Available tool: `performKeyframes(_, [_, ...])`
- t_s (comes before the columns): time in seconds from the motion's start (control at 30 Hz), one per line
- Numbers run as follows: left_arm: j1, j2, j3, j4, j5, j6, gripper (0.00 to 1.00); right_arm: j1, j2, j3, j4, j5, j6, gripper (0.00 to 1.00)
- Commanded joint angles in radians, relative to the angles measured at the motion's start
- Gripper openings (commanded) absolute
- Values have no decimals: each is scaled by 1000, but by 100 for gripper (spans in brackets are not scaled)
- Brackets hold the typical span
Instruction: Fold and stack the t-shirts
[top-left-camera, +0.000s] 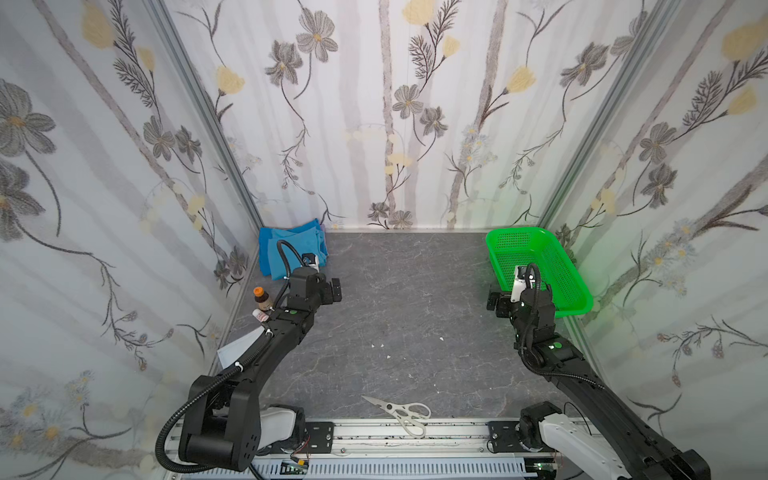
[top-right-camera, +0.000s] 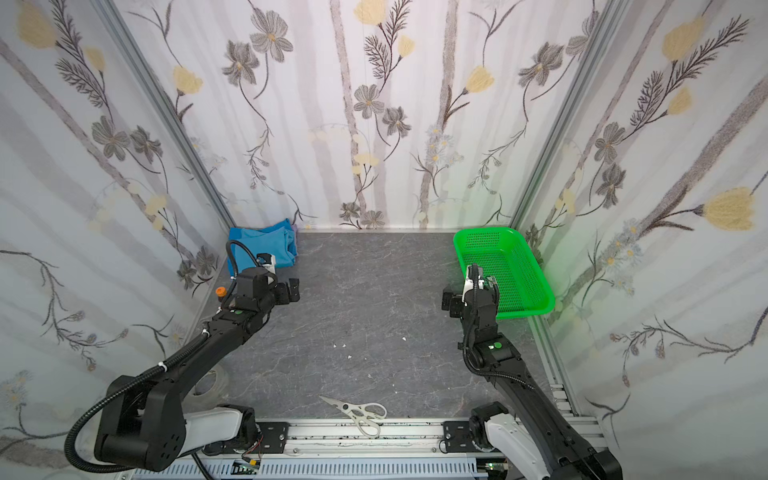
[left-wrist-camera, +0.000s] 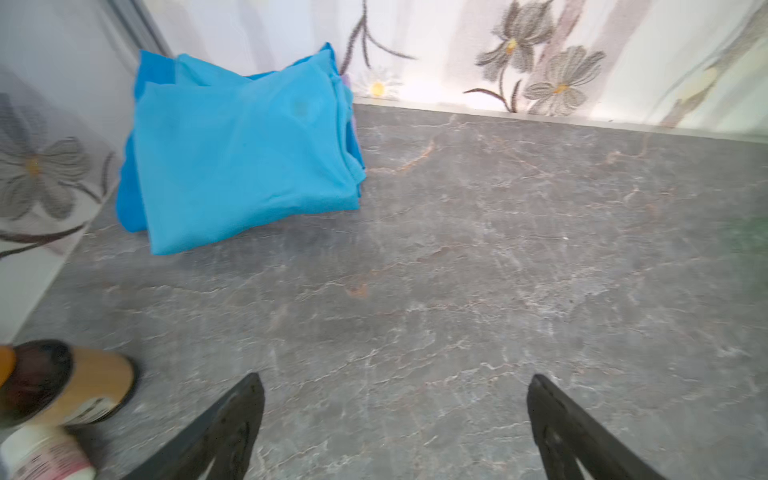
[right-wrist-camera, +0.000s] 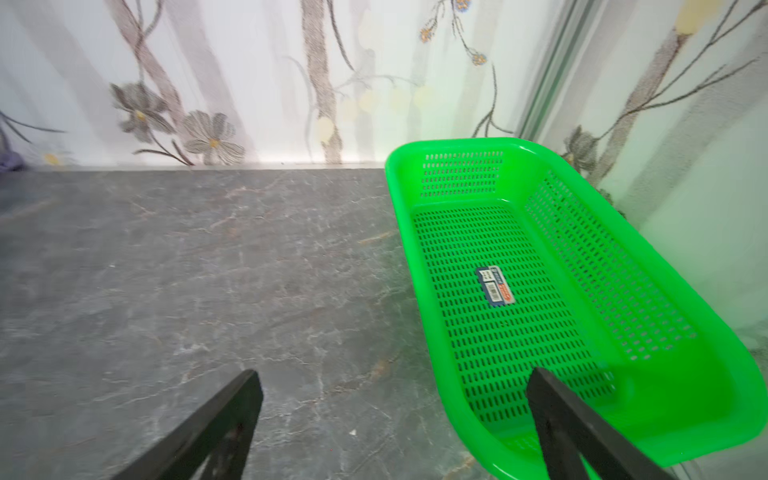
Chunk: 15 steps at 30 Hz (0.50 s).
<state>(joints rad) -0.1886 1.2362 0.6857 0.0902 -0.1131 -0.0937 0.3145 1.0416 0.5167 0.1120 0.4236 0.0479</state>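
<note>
The t-shirts lie folded in a stack in the back left corner, seen in both top views (top-left-camera: 291, 245) (top-right-camera: 272, 245). In the left wrist view the light sky-blue one (left-wrist-camera: 241, 158) lies on top and the darker blue one (left-wrist-camera: 124, 203) shows at the edge beneath it. My left gripper (top-left-camera: 334, 291) (top-right-camera: 291, 291) (left-wrist-camera: 395, 382) hovers open just in front of the stack, over bare table, holding nothing. My right gripper (top-left-camera: 496, 303) (top-right-camera: 451, 303) (right-wrist-camera: 395, 376) is open and empty at the near left corner of the green basket.
The green perforated basket (top-left-camera: 515, 230) (top-right-camera: 482, 232) (right-wrist-camera: 395, 187) stands at the back right with only a sticker inside. A brown bottle (top-left-camera: 261, 297) (left-wrist-camera: 70, 382) and a small white bottle (top-left-camera: 261, 316) sit by the left wall. Scissors (top-left-camera: 403, 411) lie at the front edge.
</note>
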Motion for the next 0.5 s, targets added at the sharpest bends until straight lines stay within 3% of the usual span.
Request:
performKeyframes(0.0, [-4, -42, -60, 141, -203, 43, 100, 0, 12, -106, 354, 97, -139, 100])
performKeyframes(0.13, [-23, -69, -157, 239, -322, 98, 100, -25, 47, -203, 580, 100, -178, 100])
performKeyframes(0.23, [-22, -35, -222, 370, -326, 145, 100, -69, 65, -270, 705, 44, -158, 100])
performKeyframes(0.47, [98, 32, -380, 637, -82, 54, 100, -144, 120, -392, 947, -94, -109, 100])
